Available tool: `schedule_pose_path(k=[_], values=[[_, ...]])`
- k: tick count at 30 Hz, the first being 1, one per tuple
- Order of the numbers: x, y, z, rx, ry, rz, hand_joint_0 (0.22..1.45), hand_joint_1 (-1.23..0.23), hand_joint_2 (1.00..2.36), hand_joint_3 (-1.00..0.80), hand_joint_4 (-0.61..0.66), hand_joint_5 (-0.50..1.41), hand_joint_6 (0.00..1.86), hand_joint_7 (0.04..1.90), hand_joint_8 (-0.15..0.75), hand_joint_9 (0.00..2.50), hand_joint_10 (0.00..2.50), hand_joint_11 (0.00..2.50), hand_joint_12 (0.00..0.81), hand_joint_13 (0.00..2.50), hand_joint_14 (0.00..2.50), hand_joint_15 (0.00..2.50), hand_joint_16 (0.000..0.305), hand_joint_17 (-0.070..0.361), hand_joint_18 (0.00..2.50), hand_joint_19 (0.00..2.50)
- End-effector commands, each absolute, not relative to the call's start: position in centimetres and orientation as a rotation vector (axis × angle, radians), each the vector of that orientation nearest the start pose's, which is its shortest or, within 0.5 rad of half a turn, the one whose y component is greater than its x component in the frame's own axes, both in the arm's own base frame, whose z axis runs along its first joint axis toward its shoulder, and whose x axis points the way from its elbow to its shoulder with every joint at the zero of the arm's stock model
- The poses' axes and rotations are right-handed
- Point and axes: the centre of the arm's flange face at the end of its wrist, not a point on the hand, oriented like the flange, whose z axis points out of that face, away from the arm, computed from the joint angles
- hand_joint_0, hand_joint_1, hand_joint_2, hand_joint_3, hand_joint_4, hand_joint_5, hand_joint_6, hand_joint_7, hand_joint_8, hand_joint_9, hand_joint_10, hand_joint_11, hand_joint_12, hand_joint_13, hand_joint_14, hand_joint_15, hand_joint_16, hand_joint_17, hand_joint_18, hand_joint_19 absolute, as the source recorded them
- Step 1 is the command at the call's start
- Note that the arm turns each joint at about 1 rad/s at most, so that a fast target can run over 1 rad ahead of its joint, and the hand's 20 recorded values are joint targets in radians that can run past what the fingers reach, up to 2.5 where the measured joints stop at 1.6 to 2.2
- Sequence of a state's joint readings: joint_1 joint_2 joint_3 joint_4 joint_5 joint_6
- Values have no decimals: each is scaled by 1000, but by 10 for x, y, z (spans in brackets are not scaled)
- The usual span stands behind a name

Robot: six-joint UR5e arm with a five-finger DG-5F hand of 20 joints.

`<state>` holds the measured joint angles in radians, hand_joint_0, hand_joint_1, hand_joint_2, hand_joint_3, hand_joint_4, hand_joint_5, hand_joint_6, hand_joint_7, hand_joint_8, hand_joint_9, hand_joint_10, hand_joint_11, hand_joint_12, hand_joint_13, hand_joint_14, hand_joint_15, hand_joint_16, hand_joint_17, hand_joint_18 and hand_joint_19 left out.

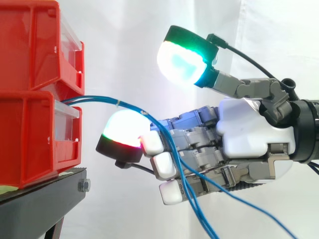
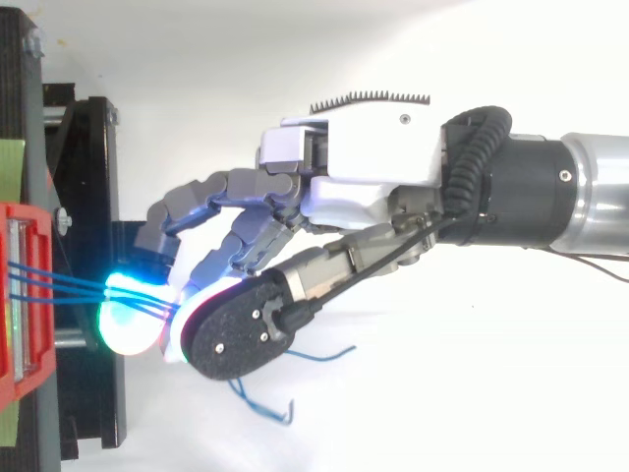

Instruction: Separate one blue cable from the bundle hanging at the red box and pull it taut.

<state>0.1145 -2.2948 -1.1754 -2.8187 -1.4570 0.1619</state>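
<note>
Hand (image 1: pixel 249 134) amid thin blue cables (image 1: pixel 97 98) from red box (image 1: pixel 30 134), grip on them impossible to tell.

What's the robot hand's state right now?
Robot hand: cannot be told whether it grips; the blue cables run across it from the red bin.

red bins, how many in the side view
2. Both stacked at the left edge on the black stand: the upper bin, and the lower bin under it. The blue cables come out near where they meet. Others may lie outside the frame.
</note>
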Motion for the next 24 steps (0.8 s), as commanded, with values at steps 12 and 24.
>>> schedule_pose_path(k=[12,24], values=[[764,-51,256,1314,1137,1331,700,-612,1020,-266,284,-122,503,1134,361,1067,17,546,350,1099,17,516,32,73,807,343],[765,-51,255,1311,1141,1325,644,-505,1008,-416,281,-117,504,1135,363,1123,18,566,355,1163,21,546,33,75,850,359]])
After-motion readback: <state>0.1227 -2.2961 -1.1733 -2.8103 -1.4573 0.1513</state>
